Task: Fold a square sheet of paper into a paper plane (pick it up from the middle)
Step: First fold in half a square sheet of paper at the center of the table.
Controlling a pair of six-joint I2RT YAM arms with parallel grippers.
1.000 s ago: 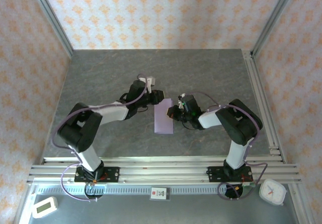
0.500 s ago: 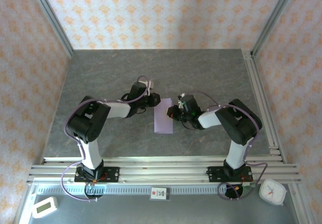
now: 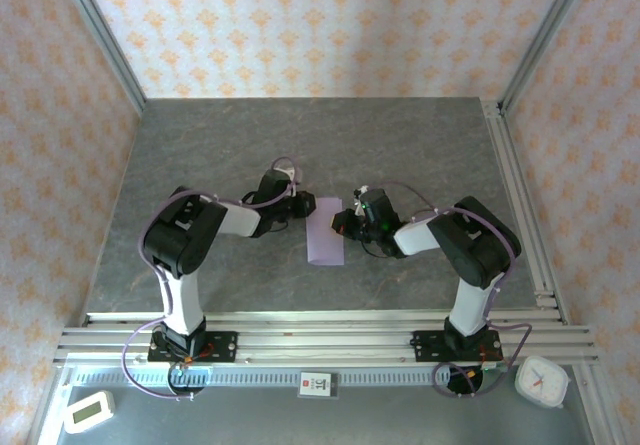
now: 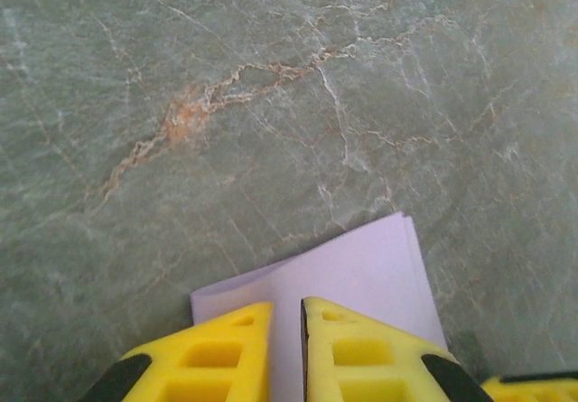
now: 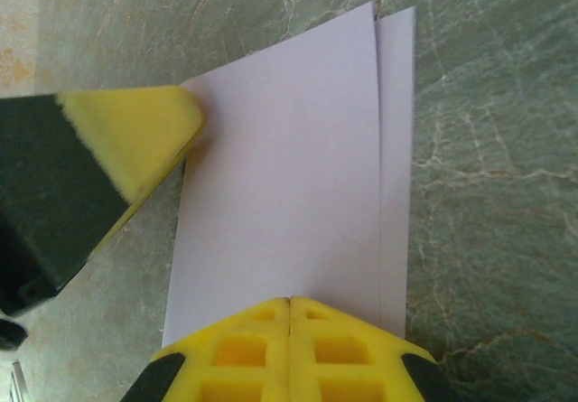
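Observation:
The square sheet of paper (image 3: pixel 325 230) lies folded into a pale lilac rectangle at the table's middle, one layer's edge offset from the other (image 5: pixel 395 149). My left gripper (image 3: pixel 308 206) sits low at its far left corner, fingertips over the paper (image 4: pixel 361 266) with a narrow gap between them (image 4: pixel 287 304); nothing is pinched. One of its yellow fingers (image 5: pixel 135 140) touches that corner in the right wrist view. My right gripper (image 3: pixel 343 225) is shut, its joined tips (image 5: pixel 289 299) resting on the paper's right edge.
Grey marbled table (image 3: pixel 420 145) with patterned walls on three sides. Aluminium rails (image 3: pixel 320 340) run along the near edge and the right side (image 3: pixel 520 205). A small white timer (image 3: pixel 88 411) and a round clock (image 3: pixel 541 381) sit beyond the near rail.
The left gripper has slid a little nearer and lower at the paper's far left corner, its elbow drawn in and jaws slightly narrowed. The right gripper and paper stay put.

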